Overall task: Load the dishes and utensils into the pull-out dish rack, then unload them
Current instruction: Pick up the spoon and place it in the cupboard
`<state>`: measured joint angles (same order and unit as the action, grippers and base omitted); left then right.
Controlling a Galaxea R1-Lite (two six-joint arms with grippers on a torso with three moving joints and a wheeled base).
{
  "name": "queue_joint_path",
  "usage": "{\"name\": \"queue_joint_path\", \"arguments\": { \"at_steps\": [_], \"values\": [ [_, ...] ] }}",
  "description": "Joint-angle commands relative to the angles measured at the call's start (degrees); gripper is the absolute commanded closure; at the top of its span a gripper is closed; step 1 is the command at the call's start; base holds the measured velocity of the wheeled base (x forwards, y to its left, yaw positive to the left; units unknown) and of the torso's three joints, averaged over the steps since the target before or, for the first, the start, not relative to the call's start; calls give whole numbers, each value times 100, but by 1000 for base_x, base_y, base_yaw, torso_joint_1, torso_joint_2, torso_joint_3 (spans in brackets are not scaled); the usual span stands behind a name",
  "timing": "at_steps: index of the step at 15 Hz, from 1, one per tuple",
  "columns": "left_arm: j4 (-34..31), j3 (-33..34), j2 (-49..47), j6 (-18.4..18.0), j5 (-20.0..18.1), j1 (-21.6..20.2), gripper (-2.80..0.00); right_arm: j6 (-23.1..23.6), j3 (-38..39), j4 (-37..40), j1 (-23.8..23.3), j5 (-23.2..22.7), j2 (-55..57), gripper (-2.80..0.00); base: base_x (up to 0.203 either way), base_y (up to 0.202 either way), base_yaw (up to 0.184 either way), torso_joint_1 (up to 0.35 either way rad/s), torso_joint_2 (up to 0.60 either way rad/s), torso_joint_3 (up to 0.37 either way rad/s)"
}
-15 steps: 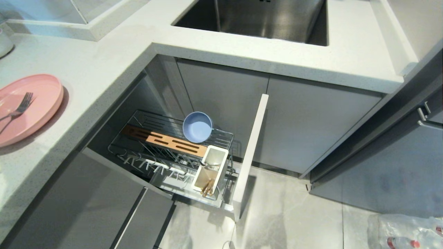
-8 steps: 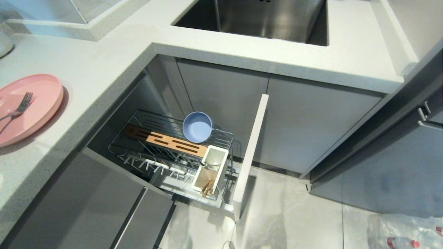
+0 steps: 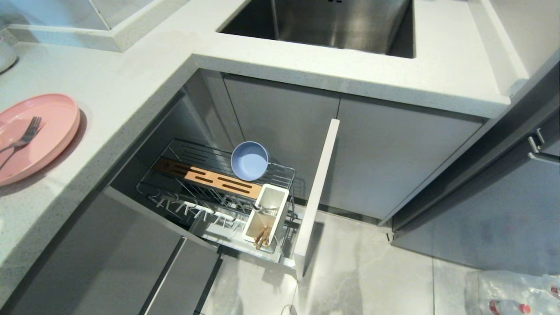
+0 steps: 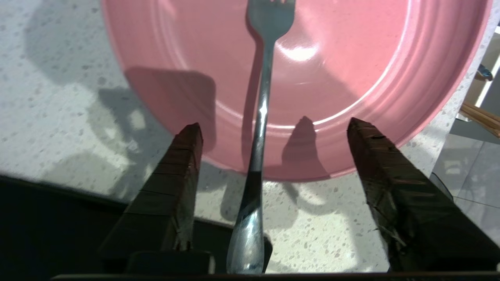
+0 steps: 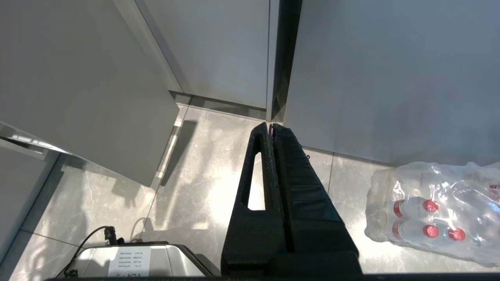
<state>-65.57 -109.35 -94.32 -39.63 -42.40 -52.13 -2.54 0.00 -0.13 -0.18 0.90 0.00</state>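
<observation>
The pink plate (image 3: 43,127) lies on the counter at the far left, with the silver fork (image 3: 27,134) resting across it. In the left wrist view the fork (image 4: 261,117) runs from the plate (image 4: 332,58) back between the fingers of my left gripper (image 4: 274,124). The gripper is open and neither finger touches the handle. The blue-grey bowl (image 3: 249,160) sits in the pull-out dish rack (image 3: 210,194) below the counter. Wooden chopsticks (image 3: 262,236) stand in the rack's white cup (image 3: 267,212). My right gripper (image 5: 270,125) hangs shut over the floor, holding nothing.
The rack's front panel (image 3: 316,197) juts out over the floor. A steel sink (image 3: 332,22) is set in the counter behind. A wrapped pack of water bottles (image 3: 512,293) lies on the floor at the right.
</observation>
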Motion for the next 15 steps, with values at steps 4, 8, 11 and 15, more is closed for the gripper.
{"name": "queue_joint_path", "arguments": {
  "at_steps": [4,8,11,15],
  "values": [
    [147,-10,-112,-2,-41,290,-280,-1,0,-3,1,1,0,0,0,0,0,0,0,0],
    [176,14,-131,-1,-5,414,-280,-1,0,-4,1,-2,6,0,0,0,0,0,0,0],
    [205,28,-157,-1,47,423,-280,-1,0,-3,1,-1,1,0,0,0,0,0,0,0],
    [779,311,-149,-18,451,477,-280,-1,0,-4,1,-2,0,0,0,0,0,0,0,0]
  ]
}}
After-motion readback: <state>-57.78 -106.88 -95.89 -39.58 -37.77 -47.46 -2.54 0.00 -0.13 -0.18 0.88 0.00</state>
